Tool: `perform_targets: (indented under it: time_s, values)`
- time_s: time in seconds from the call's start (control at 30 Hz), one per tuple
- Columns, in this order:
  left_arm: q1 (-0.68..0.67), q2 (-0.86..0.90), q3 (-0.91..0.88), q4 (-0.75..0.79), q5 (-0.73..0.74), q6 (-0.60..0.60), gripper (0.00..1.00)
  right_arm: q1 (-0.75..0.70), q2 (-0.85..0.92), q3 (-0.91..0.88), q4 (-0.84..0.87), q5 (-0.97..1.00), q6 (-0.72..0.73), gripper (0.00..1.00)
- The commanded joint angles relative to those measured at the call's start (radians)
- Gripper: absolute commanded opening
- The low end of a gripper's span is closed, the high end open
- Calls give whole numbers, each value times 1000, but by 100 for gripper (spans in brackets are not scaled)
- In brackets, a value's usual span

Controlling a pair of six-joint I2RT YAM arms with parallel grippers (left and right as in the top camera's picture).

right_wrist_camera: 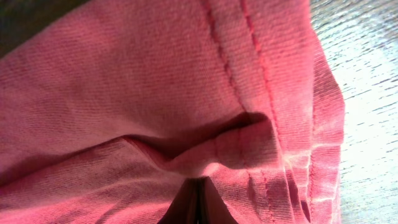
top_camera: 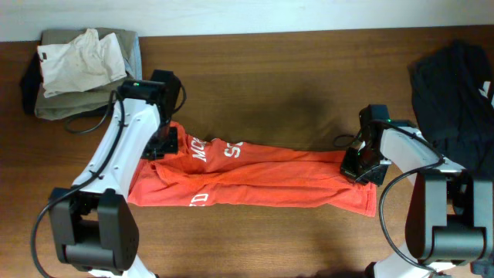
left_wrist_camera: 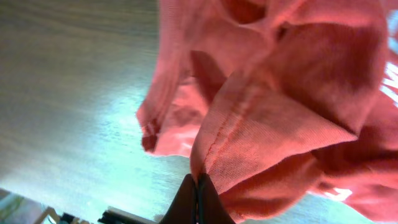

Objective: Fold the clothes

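1. Location: the shirt point(top_camera: 255, 177) lies on the table point(top_camera: 270, 69), in a rumpled band between the two arms. It is well apart from the khaki pile point(top_camera: 77, 66) and the dark garment point(top_camera: 455, 85).
2. Left gripper point(left_wrist_camera: 198, 199): jaws fully closed, pinching a stitched fold of shirt at the lettered end.
3. Right gripper point(right_wrist_camera: 199, 202): jaws fully closed on a ridge of cloth just beside a double-stitched hem.
4. Orientation: the long axis runs from arm to arm across the table. The lettering sits near the left gripper and the hem at the right gripper. The neck end therefore probably points toward the left arm. The neck label is not visible.
5. Risk, slip: both pinches take only a narrow fold. A hard pull along the long axis could draw the cloth out of the jaws.
6. Risk, layers: how many layers each jaw holds cannot be told. A single-layer grip would let the rest sag on lifting.
7. Risk, skew: the band is creased and partly doubled over. Folding it unflattened would give a crooked result.
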State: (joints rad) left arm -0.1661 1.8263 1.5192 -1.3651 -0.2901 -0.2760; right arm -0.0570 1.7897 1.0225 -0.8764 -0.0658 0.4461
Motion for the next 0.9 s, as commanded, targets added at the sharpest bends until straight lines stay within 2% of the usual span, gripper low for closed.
perform_targets:
  time_s: [0.0,0.17,0.3,0.4,0.53,0.57,0.6,0.67,0.77,0.87]
  values:
    - [25,-16,-74,-5,-41,-74,0,4,14,-21,6,-10,8,4]
    - [25,-16,-194,5,-50,-109,0,4,14,-20,2,-10,8,4]
    - [37,-16,-251,-20,-227,-303,0,4,14,-20,-4,-9,8,4]
    - [91,-16,-269,-42,-336,-391,0,4,14,-20,-5,-10,8,4]
    - [138,-16,-269,-39,-282,-420,5,4,14,-20,2,-10,8,4]
    - [136,-16,-269,-38,-275,-420,28,4,14,-20,2,-10,8,4]
    - [137,-16,-269,-34,-264,-420,58,4,14,-20,1,-10,8,4]
    - [137,-16,-269,-27,-248,-420,66,4,14,-20,1,-10,8,4]
    - [136,-19,-239,-16,-229,-419,67,3,14,-10,-30,0,3,5]
    - [122,-56,-144,-1,-181,-356,67,-4,14,96,-169,52,4,4]
